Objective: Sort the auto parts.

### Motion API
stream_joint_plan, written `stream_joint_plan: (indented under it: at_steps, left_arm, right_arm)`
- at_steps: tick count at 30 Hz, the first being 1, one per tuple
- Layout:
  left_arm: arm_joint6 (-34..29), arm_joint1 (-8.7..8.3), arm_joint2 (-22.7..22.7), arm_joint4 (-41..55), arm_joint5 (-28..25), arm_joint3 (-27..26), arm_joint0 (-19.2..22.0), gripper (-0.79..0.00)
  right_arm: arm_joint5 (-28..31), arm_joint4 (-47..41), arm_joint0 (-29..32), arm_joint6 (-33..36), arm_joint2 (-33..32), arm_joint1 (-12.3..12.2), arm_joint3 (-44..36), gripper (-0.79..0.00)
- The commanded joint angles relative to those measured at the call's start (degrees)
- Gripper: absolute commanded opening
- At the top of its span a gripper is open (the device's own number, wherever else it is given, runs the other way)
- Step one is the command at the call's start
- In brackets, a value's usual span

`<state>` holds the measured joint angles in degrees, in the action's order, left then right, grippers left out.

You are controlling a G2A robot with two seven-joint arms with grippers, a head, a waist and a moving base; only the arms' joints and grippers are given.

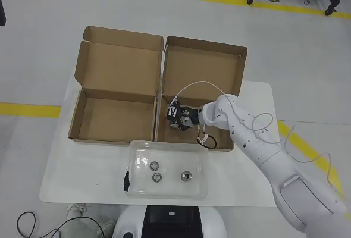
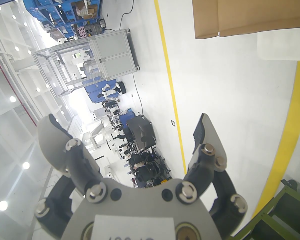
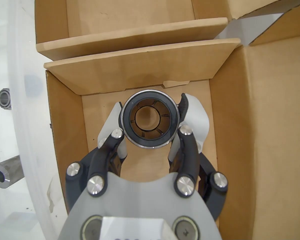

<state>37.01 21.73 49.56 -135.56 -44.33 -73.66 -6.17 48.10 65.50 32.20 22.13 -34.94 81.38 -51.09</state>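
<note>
With your left gripper (image 2: pixel 126 123) spread wide and empty off the table, ease the bearing ring (image 3: pixel 126 119), clamped in your right gripper (image 1: pixel 176 114) inside the right box (image 1: pixel 184 135), flat onto the floor before you release.

Three small parts (image 1: pixel 157 177) too small to identify, metal cylinder (image 3: pixel 6 171) blurred behind clear bin wall (image 3: pixel 20 38).

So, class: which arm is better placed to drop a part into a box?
Right. The right hand grips the black metal ring bearing over the brown cardboard box; the left hand is open, facing away.
</note>
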Motion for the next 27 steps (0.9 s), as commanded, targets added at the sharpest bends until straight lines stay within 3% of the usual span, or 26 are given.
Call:
stream_joint_plan:
  at_steps: [1, 6, 12, 20, 27]
  left_arm:
    - [0.0, 0.0, 0.0, 0.0, 0.0, 0.0, 0.0, 0.0]
    - [0.0, 0.0, 0.0, 0.0, 0.0, 0.0, 0.0, 0.0]
    - [0.0, 0.0, 0.0, 0.0, 0.0, 0.0, 0.0, 0.0]
    - [0.0, 0.0, 0.0, 0.0, 0.0, 0.0, 0.0, 0.0]
    - [0.0, 0.0, 0.0, 0.0, 0.0, 0.0, 0.0, 0.0]
  right_arm:
    - [0.03, 0.18, -0.35, -0.7, 0.44, 0.42, 1.17, -0.542]
    - [0.38, 0.51, -1.07, -1.93, 1.06, 1.19, 3.34, -0.394]
    - [1.04, 1.02, -1.66, -2.83, 1.0, 1.53, 4.74, -0.111]
    - [0.33, 3.41, -1.99, -3.77, -1.19, 0.49, 1.53, -0.065]
    - [-0.27, 5.72, 1.33, -3.64, -6.9, -2.62, -9.55, -0.046]
